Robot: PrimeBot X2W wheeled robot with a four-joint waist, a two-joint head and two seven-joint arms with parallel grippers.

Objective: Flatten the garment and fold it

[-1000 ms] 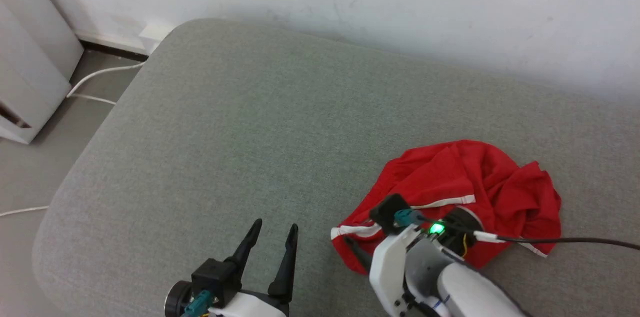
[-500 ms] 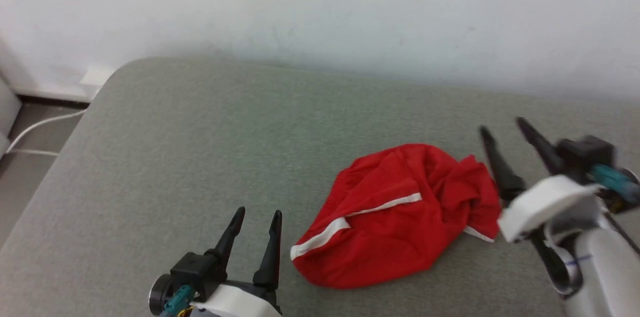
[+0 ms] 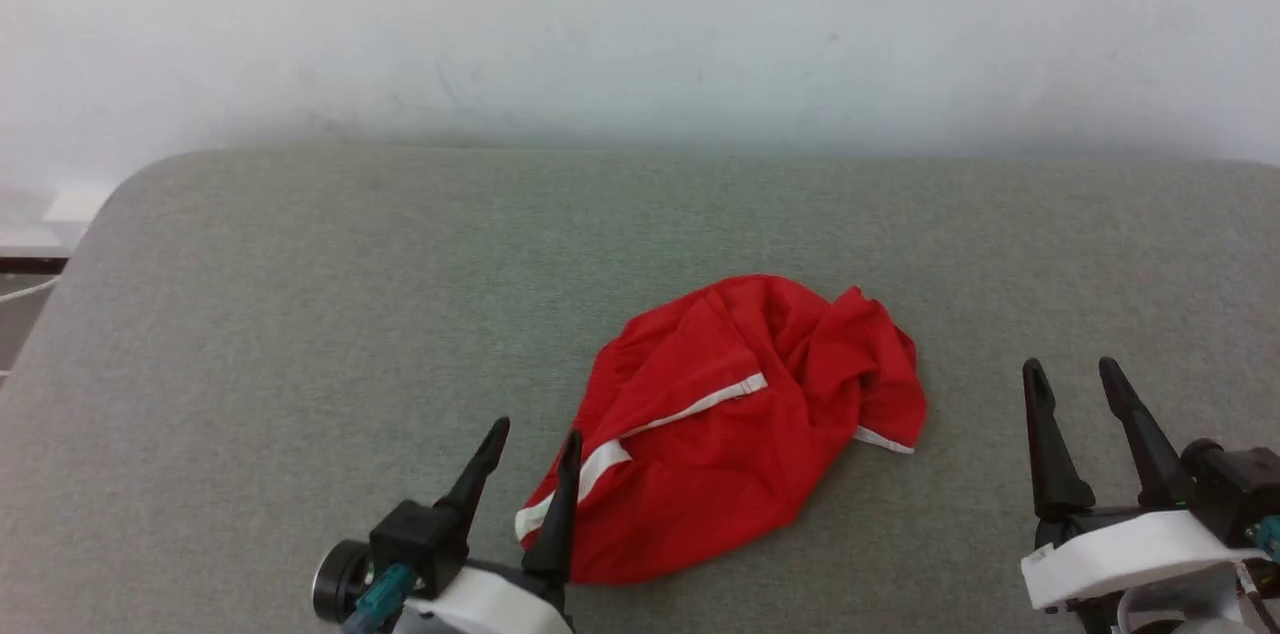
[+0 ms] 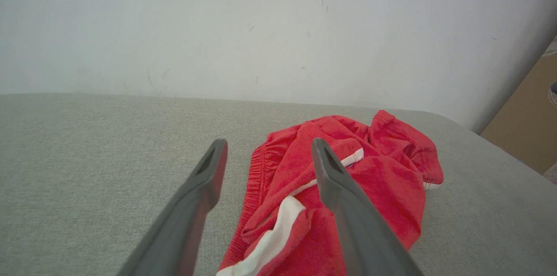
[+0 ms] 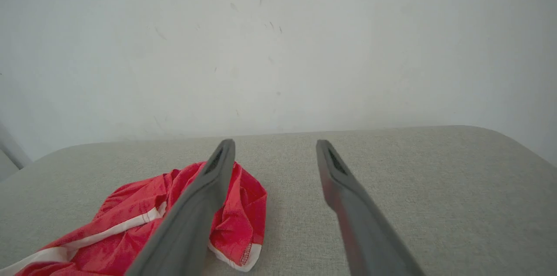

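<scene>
Presently left gripper (image 3: 536, 430) and right gripper (image 3: 1068, 365) wide, empty, flanking the crumpled shorts (image 3: 730, 434); I judge them set for opposite edges.

I see a grey fabric pad (image 3: 300, 334) spanning the head view from side to side, its rounded corner at the left of the frame. The red shorts (image 3: 730, 424) lie on it just below centre, crumpled in a heap. A white trim band runs diagonally across the top fold.

Home-like room: grey upholstered cushion (image 3: 300, 314) against white wall (image 3: 640, 14).
</scene>
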